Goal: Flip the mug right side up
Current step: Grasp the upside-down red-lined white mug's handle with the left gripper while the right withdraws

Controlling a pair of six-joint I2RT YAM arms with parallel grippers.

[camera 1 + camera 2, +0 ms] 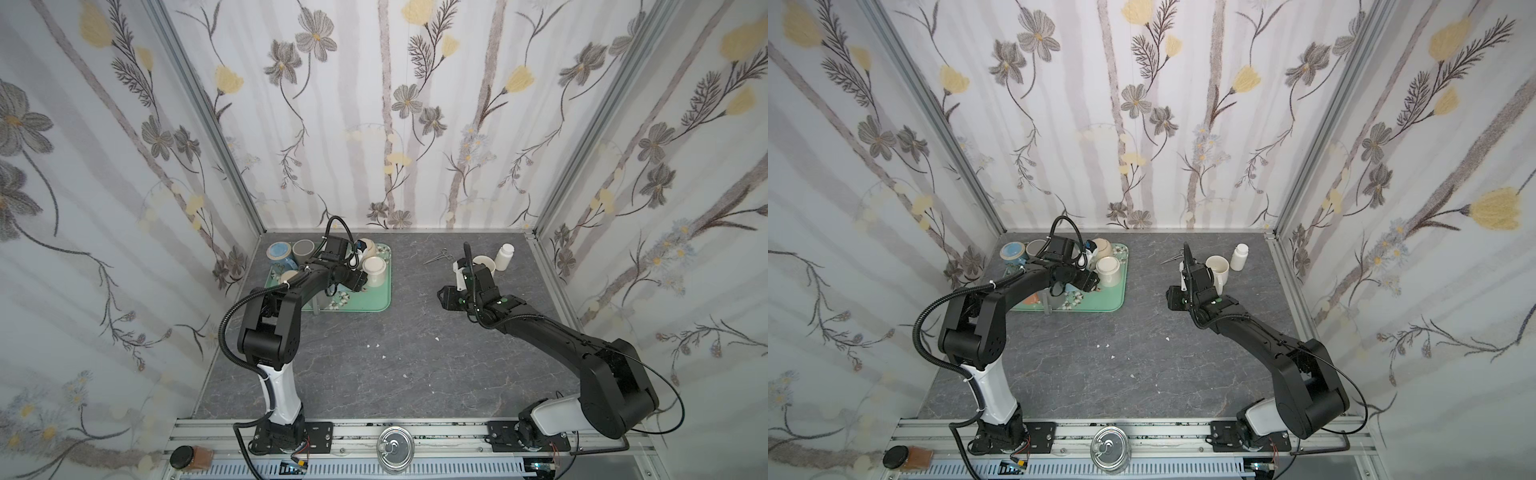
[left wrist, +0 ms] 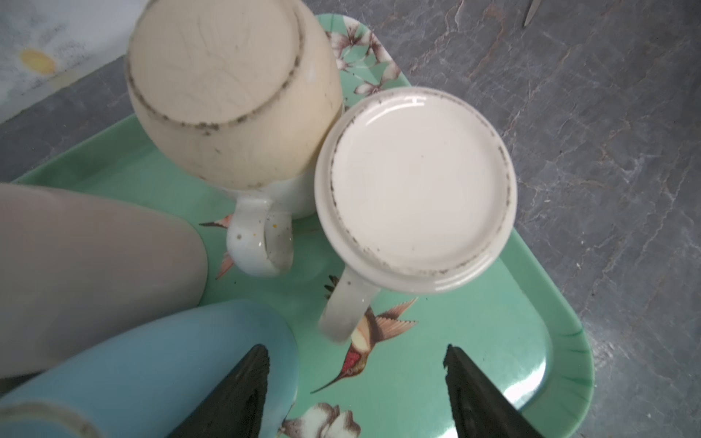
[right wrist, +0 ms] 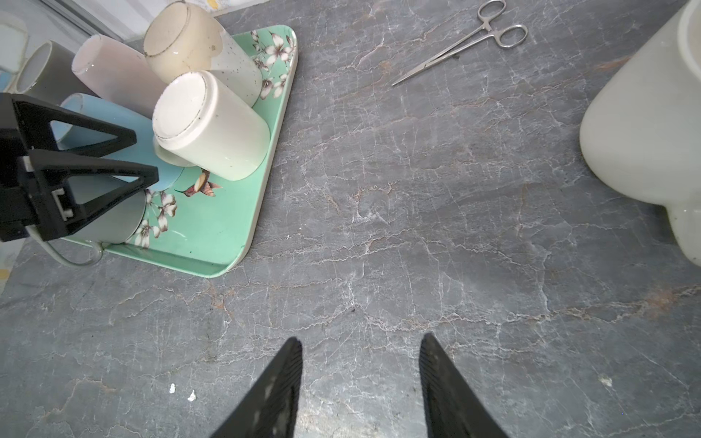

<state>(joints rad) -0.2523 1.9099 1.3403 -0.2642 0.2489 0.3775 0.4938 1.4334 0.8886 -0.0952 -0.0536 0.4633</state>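
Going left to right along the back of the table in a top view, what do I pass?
Green tray → steel forceps → upright cream mug → white bottle.

a: where's the mug?
b: the cream mug (image 2: 415, 189) stands upside down on the green tray (image 2: 474, 360), by its right edge in both top views.
a: what's it look like?
b: plain, straight-sided, flat base up with a grubby ring round the foot. its handle (image 2: 343, 307) sticks out sideways above a painted hummingbird (image 2: 364, 341). a speckled mug (image 2: 227, 94), also upside down, sits right against it.
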